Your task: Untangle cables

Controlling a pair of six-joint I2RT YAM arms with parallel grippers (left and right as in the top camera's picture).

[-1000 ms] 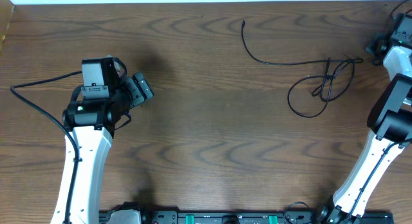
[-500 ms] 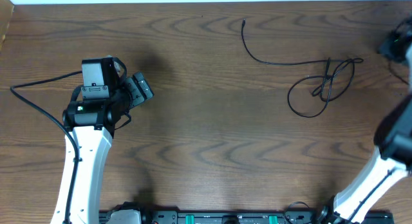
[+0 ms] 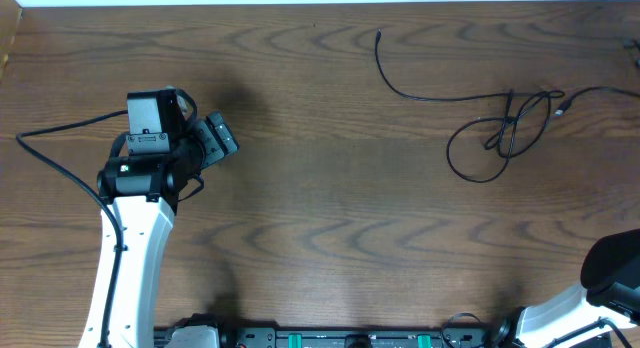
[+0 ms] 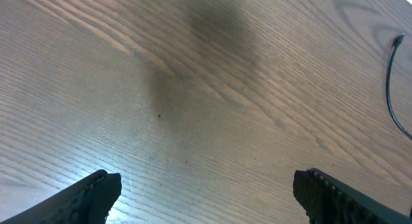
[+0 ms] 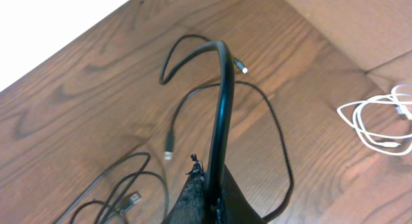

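On the left, the left jaws are hanging spread wide over the bare brown wood-grain desk (image 3: 330, 188). They are holding nothing, just as they were a second ago.

Moving right, the thin black cable (image 3: 450, 99) is lying at the far right of the desk. Its loops are still crossing in a knot, but another black cable is now running from beside that knot off the right edge.

That other cable is what has changed. My right arm has swung out of the overhead view, leaving only its base showing at the near right. On its wrist camera the right jaws are clamped shut on the other black cable (image 5: 220, 114), lifting it in an arch above the desk. The thin white cable (image 5: 380, 127) is lying coiled on its own further right.

I'm judging that the pull is raising only the other cable, and the loops are not yet separating.
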